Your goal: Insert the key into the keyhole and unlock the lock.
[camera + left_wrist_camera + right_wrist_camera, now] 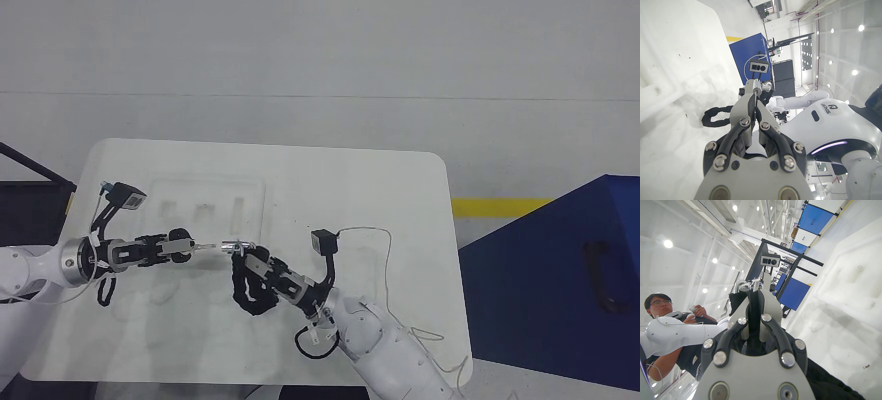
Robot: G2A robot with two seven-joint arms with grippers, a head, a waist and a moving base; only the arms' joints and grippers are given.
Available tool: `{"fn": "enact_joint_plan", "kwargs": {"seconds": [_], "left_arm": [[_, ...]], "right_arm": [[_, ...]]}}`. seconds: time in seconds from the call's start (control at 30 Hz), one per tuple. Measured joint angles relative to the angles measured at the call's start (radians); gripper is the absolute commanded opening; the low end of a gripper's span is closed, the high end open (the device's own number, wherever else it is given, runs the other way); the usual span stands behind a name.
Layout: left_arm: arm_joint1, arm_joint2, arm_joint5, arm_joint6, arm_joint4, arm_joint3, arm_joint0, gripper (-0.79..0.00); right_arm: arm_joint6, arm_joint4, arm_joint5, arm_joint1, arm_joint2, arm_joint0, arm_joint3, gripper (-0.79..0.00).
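Left wrist view: left gripper [754, 106] pinches the key [755, 98], tip at the keyhole [756, 92] of the lock [763, 87], which the right gripper [755, 294] clamps.

Quick count: one key [755, 106], one chain lock [248, 285], one white foam tray [255, 185], one surface [380, 190], one blue cabinet [560, 270]. Two grabbers total: left end effector [753, 99] and right end effector [754, 294].
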Motion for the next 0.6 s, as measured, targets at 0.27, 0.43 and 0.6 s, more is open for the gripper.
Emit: {"fn": "enact_joint_plan", "kwargs": {"seconds": [0.27,0.43,0.6], "left_arm": [[-0.007,-0.015,0.021,-0.026,0.010,-0.005,0.001,-0.785],[-0.012,-0.016,0.031,-0.026,0.022,-0.012,-0.002,-0.785],[-0.018,-0.017,0.037,-0.032,0.028,-0.011,-0.007,-0.785]], "right_arm": [[0.028,-0.007,0.003,0.002,0.005,-0.002,-0.012,-0.785],[0.026,-0.022,0.009,0.001,0.007,-0.002,-0.013,-0.785],[0.025,-0.027,0.013,0.000,0.008,-0.001,-0.011,-0.785]]}}
